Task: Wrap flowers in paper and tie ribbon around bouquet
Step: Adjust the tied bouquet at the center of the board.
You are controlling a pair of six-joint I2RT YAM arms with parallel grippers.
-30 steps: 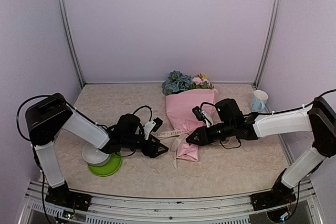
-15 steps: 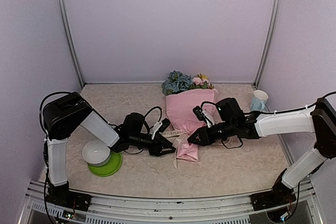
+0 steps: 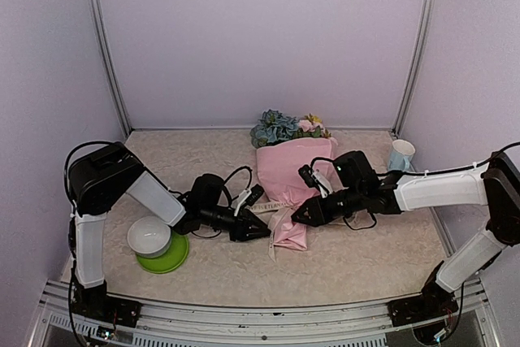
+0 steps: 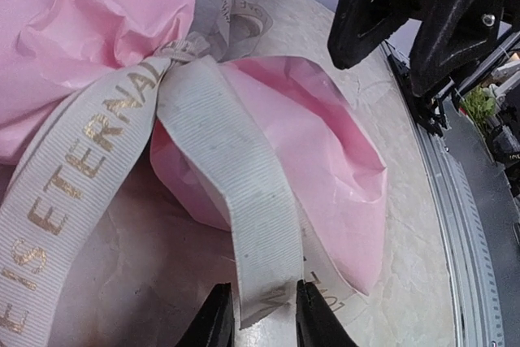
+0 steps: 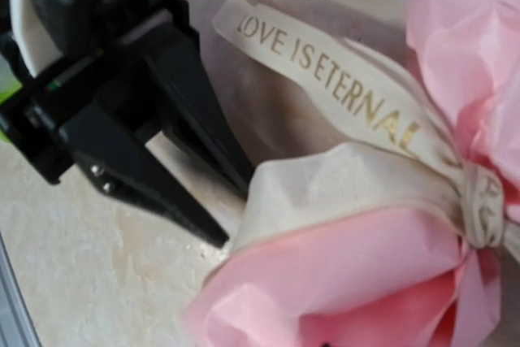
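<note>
Left gripper (image 4: 264,327) down low, fingers (image 4: 213,323) narrowly apart with one ribbon (image 4: 244,201) tail running straight between the tips, its edges right at both of them; clamped or only bracketed, can't tell. Beyond the tips that tail climbs to the knot (image 4: 185,48) cinching the pink paper (image 4: 333,168), the other tail lying off to their left. Right gripper (image 3: 297,218) faces them across the knot, its finger gap hidden, and the flowers (image 3: 284,127) lie farthest out.

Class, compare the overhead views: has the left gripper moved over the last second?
Yes. The left gripper has travelled rightward, away from the green plate and toward the bouquet; neither of those has shifted.
</note>
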